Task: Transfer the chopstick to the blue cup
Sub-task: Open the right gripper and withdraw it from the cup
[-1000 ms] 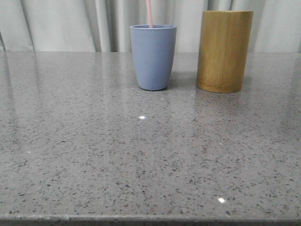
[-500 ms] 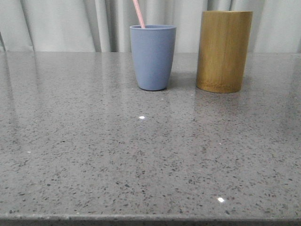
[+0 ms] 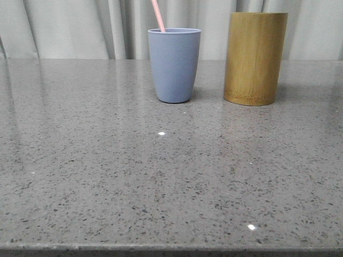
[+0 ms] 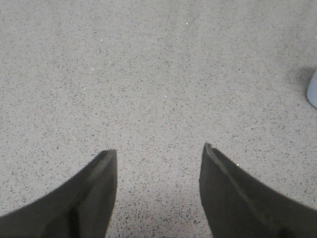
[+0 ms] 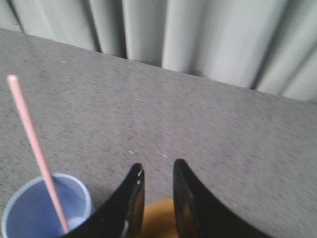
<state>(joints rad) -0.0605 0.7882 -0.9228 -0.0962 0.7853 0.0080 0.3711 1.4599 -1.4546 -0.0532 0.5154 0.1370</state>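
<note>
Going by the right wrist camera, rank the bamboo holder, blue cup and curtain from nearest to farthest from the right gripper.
1. Bamboo holder: directly beneath the right gripper.
2. Blue cup: off to one side, chopstick leaning inside.
3. Curtain: beyond the table's far edge.

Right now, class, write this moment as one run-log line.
chopstick: in blue cup, leaning left | bamboo holder: beside cup | left gripper: open, empty, over countertop | right gripper: open, empty, above holder

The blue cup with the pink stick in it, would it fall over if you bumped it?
Maybe. The blue cup narrows toward its base, and the chopstick leans out high above the rim. On the glossy table it might slide first.
</note>
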